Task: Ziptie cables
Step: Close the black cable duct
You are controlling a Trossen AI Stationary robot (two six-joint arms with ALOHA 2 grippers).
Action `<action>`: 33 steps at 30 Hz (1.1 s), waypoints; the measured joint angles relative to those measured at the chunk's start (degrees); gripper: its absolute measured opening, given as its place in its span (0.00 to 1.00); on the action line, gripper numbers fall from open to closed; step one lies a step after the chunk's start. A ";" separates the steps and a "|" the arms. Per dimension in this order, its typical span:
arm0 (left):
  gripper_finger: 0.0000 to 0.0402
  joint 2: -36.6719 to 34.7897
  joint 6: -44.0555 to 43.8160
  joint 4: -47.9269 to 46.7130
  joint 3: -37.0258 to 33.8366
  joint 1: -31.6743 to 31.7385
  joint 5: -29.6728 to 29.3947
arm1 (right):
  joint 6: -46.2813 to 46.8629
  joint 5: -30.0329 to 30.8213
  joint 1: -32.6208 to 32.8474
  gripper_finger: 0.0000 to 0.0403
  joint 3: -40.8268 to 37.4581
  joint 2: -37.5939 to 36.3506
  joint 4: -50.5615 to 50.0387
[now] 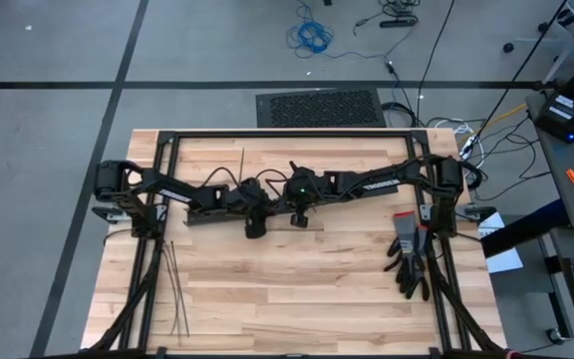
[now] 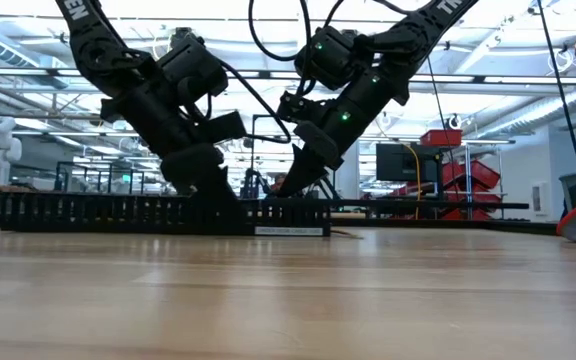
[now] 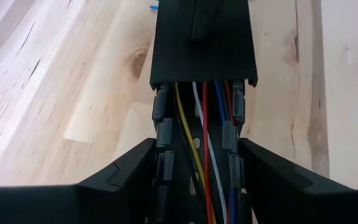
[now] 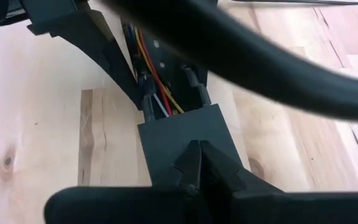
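Straddling the duct (image 3: 204, 43), left jaws stand apart around cables (image 3: 205, 155); right jaws together.

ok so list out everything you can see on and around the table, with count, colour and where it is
Slotted duct: one, black, mid-table, partly lidded.
Cables: several; red, yellow, white, blue; lying inside the duct.
Zipties: a few, dark, near left part of the table.
Lone strip: one, dark, far side of the table.
Gloves: a pair, black and grey, right side of the table.
Left pincer: straddling the duct, part open.
Right pincer: shut, tips on the duct's lid.
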 joint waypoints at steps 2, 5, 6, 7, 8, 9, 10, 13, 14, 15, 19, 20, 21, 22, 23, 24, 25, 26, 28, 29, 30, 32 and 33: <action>0.53 0.32 -0.72 0.76 0.00 -0.19 -0.04 | 0.00 -0.29 -0.06 0.00 -0.02 0.01 0.38; 0.53 0.40 -1.63 1.00 0.00 -0.33 0.02 | 0.02 -0.48 -0.13 0.00 -0.11 0.04 0.86; 0.53 0.66 -1.87 1.27 0.00 -0.53 -0.09 | 0.02 -0.44 -0.15 0.00 -0.11 0.04 0.93; 0.53 0.90 -2.31 1.78 0.00 -0.70 -0.13 | 0.06 -0.47 -0.30 0.00 -0.11 0.04 0.90; 0.53 0.98 -2.74 2.19 0.00 -0.91 -0.22 | 0.09 -0.56 -0.44 0.00 -0.11 0.04 0.90; 0.53 1.03 -2.89 2.41 0.00 -1.07 -0.35 | 0.09 -0.62 -0.48 0.00 -0.11 0.04 0.90; 0.53 1.31 -2.94 2.70 0.00 -1.29 -0.42 | 0.27 -0.51 -0.53 0.00 -0.11 0.04 0.90; 0.53 2.08 -3.64 4.28 0.00 -1.69 -0.61 | 0.96 -0.57 -0.86 0.00 -0.11 0.04 1.01; 0.53 2.43 -4.10 4.71 0.00 -1.71 -0.59 | 1.10 -0.45 -0.85 0.00 -0.11 0.04 1.08; 0.53 2.85 -4.33 5.30 0.00 -1.71 -0.59 | 1.23 -0.27 -0.85 0.00 -0.11 0.04 1.10; 0.53 3.62 -5.51 6.59 0.00 -1.73 -0.66 | 4.94 0.47 -0.74 0.00 -0.11 0.04 1.89; 0.53 3.70 -5.81 6.75 0.02 -1.73 -0.68 | 6.22 1.30 -0.67 0.00 -0.11 0.04 1.95; 0.53 3.72 -5.92 6.87 0.02 -1.75 -0.79 | 6.97 2.24 -0.55 0.00 -0.11 0.04 1.95; 0.53 3.72 -6.11 7.02 0.07 -1.87 -1.11 | 7.33 3.14 -0.52 0.00 -0.11 0.04 1.93; 0.53 3.76 -6.31 7.13 0.11 -1.97 -1.46 | 7.65 3.90 -0.48 0.00 -0.11 0.04 1.91; 0.53 3.79 -6.32 7.18 0.11 -2.06 -1.60 | 7.85 4.12 -0.48 0.00 -0.11 0.07 1.96; 0.53 3.79 -6.32 7.20 0.11 -2.10 -1.65 | 8.00 4.08 -0.50 0.00 -0.11 0.07 1.98; 0.53 3.79 -6.32 7.28 0.11 -2.10 -1.69 | 7.99 4.10 -0.48 0.00 -0.11 0.07 2.02; 0.53 3.81 -6.32 7.26 0.11 -2.10 -1.68 | 7.57 4.46 -0.24 0.00 -0.09 0.07 2.12; 0.53 3.81 -6.32 7.18 0.13 -2.10 -1.72 | 7.08 4.65 -0.21 0.00 -0.10 0.02 2.20; 0.53 3.81 -6.30 7.07 0.17 -2.10 -1.81 | 6.66 4.65 -0.20 0.00 -0.11 -0.33 2.19; 0.53 3.81 -6.28 6.99 0.19 -2.10 -1.92 | 5.71 4.49 -0.14 0.00 -0.11 -0.88 2.18; 0.53 3.81 -6.23 6.95 0.20 -2.10 -1.95 | 5.47 4.40 -0.11 0.00 -0.11 -1.32 2.01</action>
